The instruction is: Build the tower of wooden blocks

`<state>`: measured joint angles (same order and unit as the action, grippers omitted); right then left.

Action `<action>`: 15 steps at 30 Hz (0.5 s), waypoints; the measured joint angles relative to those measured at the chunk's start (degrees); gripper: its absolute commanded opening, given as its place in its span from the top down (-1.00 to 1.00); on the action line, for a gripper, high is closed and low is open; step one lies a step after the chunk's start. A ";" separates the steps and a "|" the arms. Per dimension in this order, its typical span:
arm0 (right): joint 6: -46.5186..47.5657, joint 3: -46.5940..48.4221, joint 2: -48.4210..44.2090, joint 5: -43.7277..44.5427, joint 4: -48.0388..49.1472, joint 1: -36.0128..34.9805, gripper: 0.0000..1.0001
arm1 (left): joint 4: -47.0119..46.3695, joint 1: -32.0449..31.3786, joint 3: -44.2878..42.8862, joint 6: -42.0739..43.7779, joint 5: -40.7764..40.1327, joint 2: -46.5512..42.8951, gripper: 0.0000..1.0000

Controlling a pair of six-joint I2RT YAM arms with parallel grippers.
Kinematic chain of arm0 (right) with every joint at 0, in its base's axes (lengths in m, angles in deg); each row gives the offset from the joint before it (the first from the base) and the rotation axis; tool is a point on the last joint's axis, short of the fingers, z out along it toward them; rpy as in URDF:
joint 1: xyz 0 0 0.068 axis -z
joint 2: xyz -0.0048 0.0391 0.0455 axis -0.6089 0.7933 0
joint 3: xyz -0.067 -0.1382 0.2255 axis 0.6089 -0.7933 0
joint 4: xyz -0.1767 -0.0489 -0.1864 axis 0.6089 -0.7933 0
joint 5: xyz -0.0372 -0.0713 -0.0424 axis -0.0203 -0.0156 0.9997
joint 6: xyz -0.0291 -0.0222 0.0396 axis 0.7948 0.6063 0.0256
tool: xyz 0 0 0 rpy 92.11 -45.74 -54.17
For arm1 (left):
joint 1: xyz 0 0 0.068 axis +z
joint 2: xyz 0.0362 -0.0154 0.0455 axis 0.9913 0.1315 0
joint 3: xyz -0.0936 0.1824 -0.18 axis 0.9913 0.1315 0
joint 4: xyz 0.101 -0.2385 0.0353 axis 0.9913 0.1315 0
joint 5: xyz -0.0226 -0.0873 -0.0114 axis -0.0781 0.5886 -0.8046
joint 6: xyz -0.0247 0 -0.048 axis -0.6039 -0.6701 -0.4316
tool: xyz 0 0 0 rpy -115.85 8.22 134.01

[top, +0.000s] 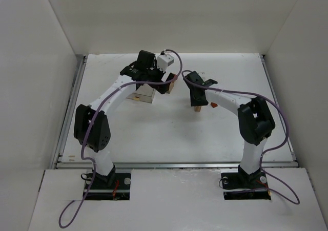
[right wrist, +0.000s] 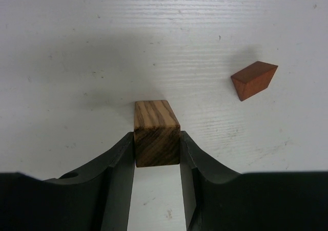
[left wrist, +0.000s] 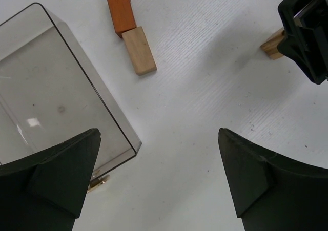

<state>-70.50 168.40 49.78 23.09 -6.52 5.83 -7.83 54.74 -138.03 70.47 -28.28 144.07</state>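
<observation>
My right gripper is shut on a dark-grained wooden block, which seems to rest low on the white table. A reddish-orange wedge lies just to its right, apart from it. The left wrist view shows an orange block and a tan block lying end to end. My left gripper hangs open above bare table beside them, holding nothing. From above, the right gripper and left gripper face each other at mid-table. No wood block tower is in view; the blocks lie singly.
A clear plastic box stands just left of the left gripper, near my left finger. From above, this box lies under the left arm. White walls enclose the table on three sides. A metal rail runs along the near edge.
</observation>
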 measured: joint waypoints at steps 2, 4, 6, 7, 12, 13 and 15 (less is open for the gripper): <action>1.51 -0.07 0.00 0.02 0.61 -0.28 0.37 | 1.29 0.74 -0.57 -0.44 1.49 0.00 -0.98; 2.69 -0.11 0.00 0.02 0.94 -0.52 0.24 | 2.62 1.31 -1.53 -0.55 2.64 0.00 -0.98; 3.39 -0.11 0.00 0.02 1.16 -0.63 -0.03 | 3.58 1.42 -2.60 -0.55 3.43 0.00 -0.98; 3.69 -0.11 0.00 0.04 1.33 -0.63 -0.09 | 3.78 1.42 -2.91 -0.52 3.54 0.00 -0.98; 4.61 -0.11 -0.09 -0.24 2.01 -0.63 -0.50 | 3.98 1.27 -3.45 -0.57 1.22 0.00 -0.98; 4.70 -0.11 -0.20 -0.33 2.03 -0.63 -0.53 | 3.96 1.18 -3.45 -0.57 0.11 0.00 -0.98; 4.87 -0.11 -0.74 -0.50 2.05 -0.63 -0.56 | 3.52 1.16 -3.45 -0.68 -2.25 0.00 -0.98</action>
<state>-65.63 168.29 49.04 22.59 -4.46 5.19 -4.31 55.90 -141.49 69.79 -30.54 144.07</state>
